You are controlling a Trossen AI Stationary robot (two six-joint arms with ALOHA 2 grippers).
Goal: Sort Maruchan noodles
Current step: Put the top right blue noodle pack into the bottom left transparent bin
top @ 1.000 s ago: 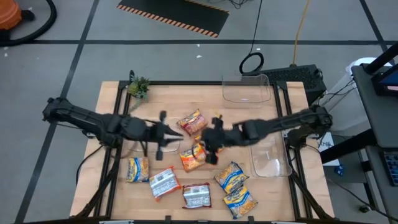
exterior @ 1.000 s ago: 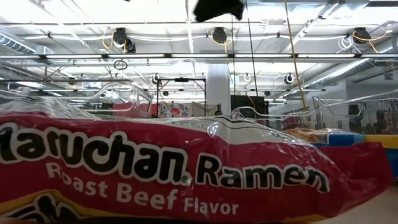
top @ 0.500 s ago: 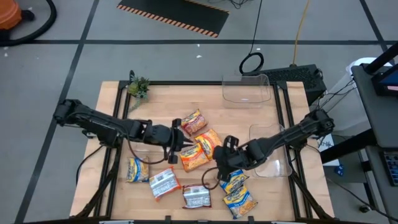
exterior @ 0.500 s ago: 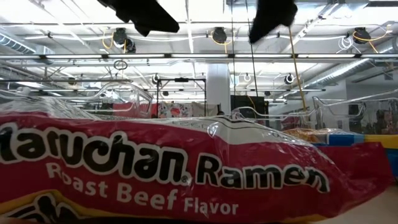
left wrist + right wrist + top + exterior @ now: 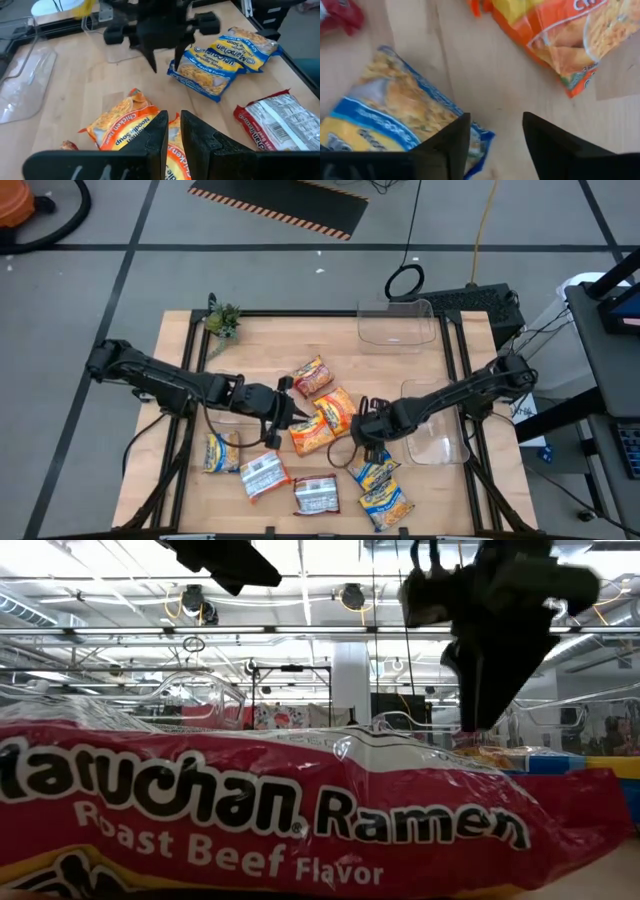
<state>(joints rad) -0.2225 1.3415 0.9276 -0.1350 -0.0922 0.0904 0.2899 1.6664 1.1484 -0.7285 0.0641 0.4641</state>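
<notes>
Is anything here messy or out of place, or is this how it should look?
Mostly just unsorted: the noodle packets lie scattered at odd angles, two orange ones overlapping, and both clear bins hold none. One red packet sits right against the low camera, blocking its view.

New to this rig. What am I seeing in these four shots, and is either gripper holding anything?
Two robot arms work at a wooden table, sorting ramen packets. One shot looks straight down, one sits at table level behind a red packet, and two ride on the wrists. The left gripper is shut, its tips well above the orange packets. The right gripper is open over a yellow-and-blue packet, holding nothing. Two clear bins stand at the right.
</notes>
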